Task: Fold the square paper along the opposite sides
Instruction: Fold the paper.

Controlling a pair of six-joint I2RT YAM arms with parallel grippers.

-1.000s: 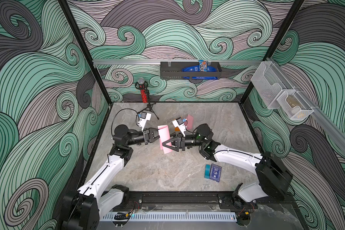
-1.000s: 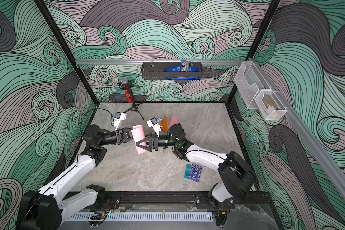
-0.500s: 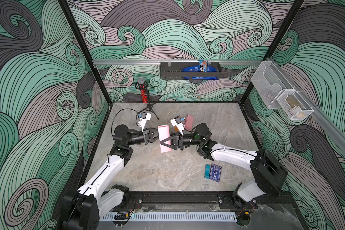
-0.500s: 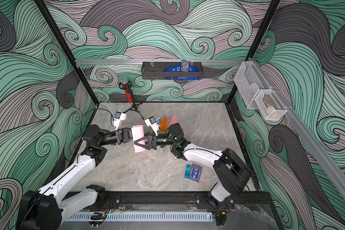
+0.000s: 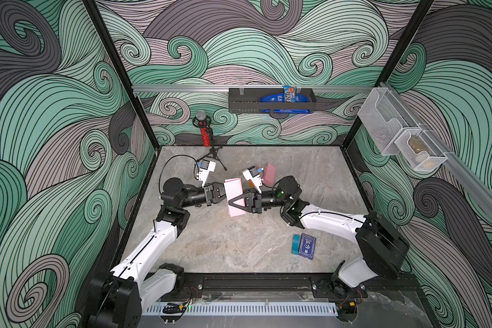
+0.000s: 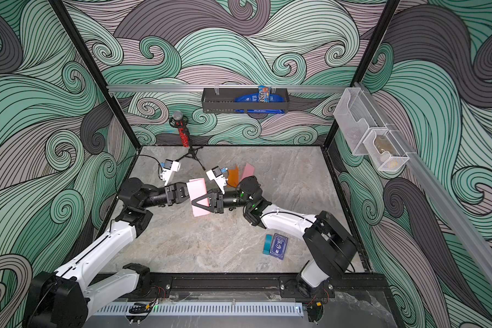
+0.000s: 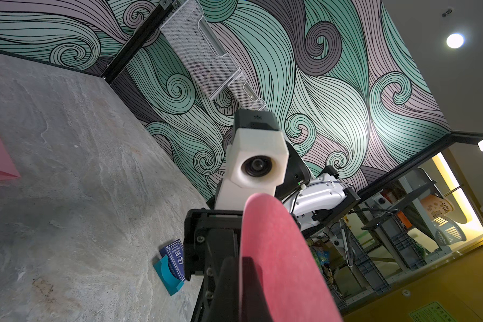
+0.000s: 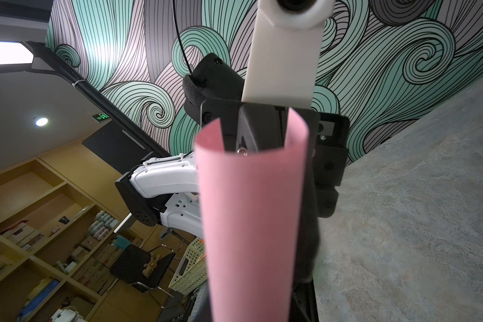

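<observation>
Pink square paper was off the grey stone-patterned tabletop, held in the air near the middle of the cell between the two arms, which met nose to nose. Left gripper was fully closed, pinching the sheet at the side nearest it. In both top views the sheet hung at its fingertips, in the same place and at the same tilt as a second earlier. Change noted: right gripper, gaping a second before, had drawn its jaws most of the way together around the sheet's other side. The right arm itself had barely shifted in the top views. The right wrist view showed the paper bowed into an open trough running toward the left gripper, with a dark finger close alongside. Whether the pads already bit the sheet could not be made out. No sharp crease was visible; the bend was soft and round. Judgement: the opposite sides were being gathered for one pinch, so the fold was set up but not pressed. Risk: edges misaligned at clamping would give a skewed fold. A folded pink sheet and a dark blue card box lay on the tabletop, well apart from the work.
</observation>
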